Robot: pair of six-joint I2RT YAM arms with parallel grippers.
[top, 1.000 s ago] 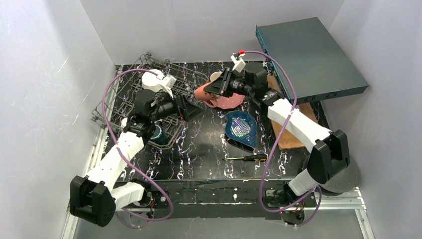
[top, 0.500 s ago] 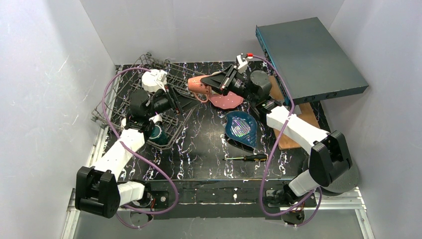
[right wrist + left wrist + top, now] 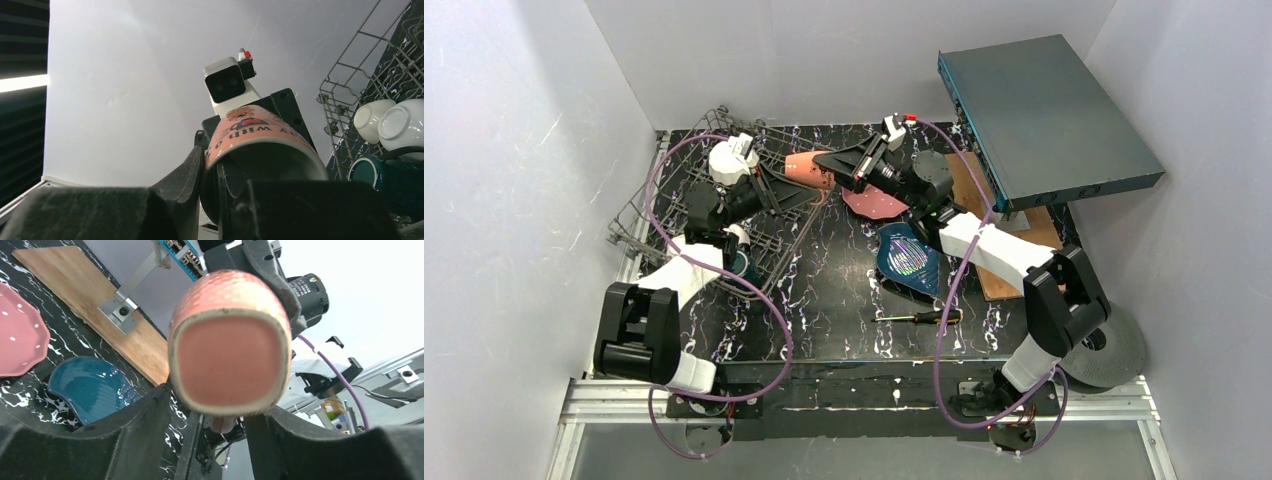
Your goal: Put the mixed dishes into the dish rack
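Moved: small salmon cup [image 3: 806,168], carried leftward by right hand [image 3: 836,168], which clamps its mouth end; now held in the air above dish rack [image 3: 776,243]. Left hand [image 3: 216,405]: fingers narrowing round the base, grip unconfirmed. Status: handover, cup not yet racked.

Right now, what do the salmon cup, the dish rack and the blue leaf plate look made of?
Small salmon cup: probably glazed ceramic, with a dimpled outer wall and a paler bare rim around its base.
Dish rack: grey metal wire, thin rods in a grid.
Blue leaf-shaped plate: likely glazed ceramic, its glossy ribs catching light.
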